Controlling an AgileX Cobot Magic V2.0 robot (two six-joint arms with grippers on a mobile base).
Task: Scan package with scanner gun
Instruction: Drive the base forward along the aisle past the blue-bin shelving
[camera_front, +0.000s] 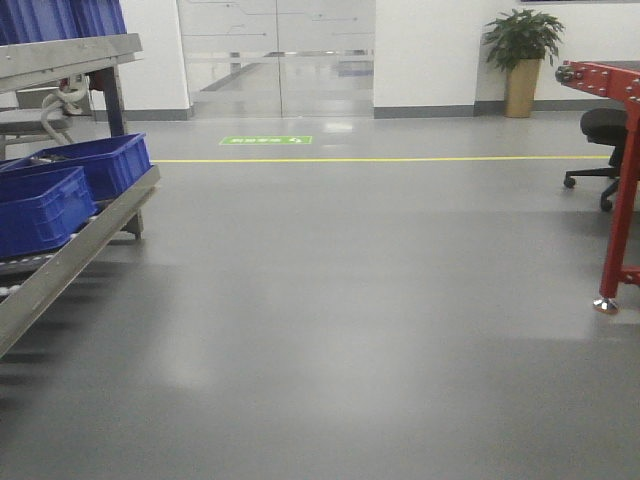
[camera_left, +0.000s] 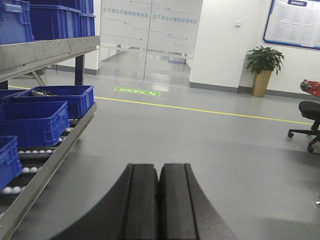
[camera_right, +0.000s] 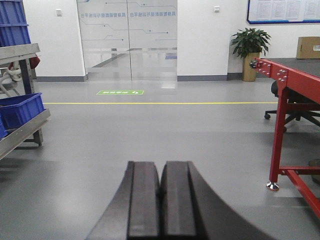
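Grey polished floor (camera_front: 350, 300) of an indoor hall fills all three views. Left gripper (camera_left: 159, 169), seen from the left wrist camera at 6 o'clock: its two black fingers (camera_left: 142, 200) are pressed flat together with nothing between them, and it hangs above bare floor. Right gripper (camera_right: 160, 167), seen from the right wrist camera at 6 o'clock: its jaws likewise meet along their full length and hold nothing. Outward from the left gripper, at 9 to 10 o'clock, a steel roller rack (camera_left: 55, 160) carries blue crates (camera_left: 35, 122) on its sloping lower tier and more on the shelf above. Outward from the right gripper, at 3 o'clock, stands a red-framed conveyor (camera_right: 287, 75), its foot resting on the floor. At 2 o'clock, on the far end of that conveyor's top, sits a cardboard package (camera_right: 309, 47), well apart from both grippers. Farther out, at 12 o'clock, a yellow floor line (camera_right: 150, 103) crosses the hall, with a green floor sign (camera_right: 120, 92) just beyond it before frosted glass doors (camera_right: 127, 40). At 1 o'clock a potted plant (camera_right: 251, 45) stands against the white wall; a black office chair (camera_left: 307, 117) sits near the conveyor.
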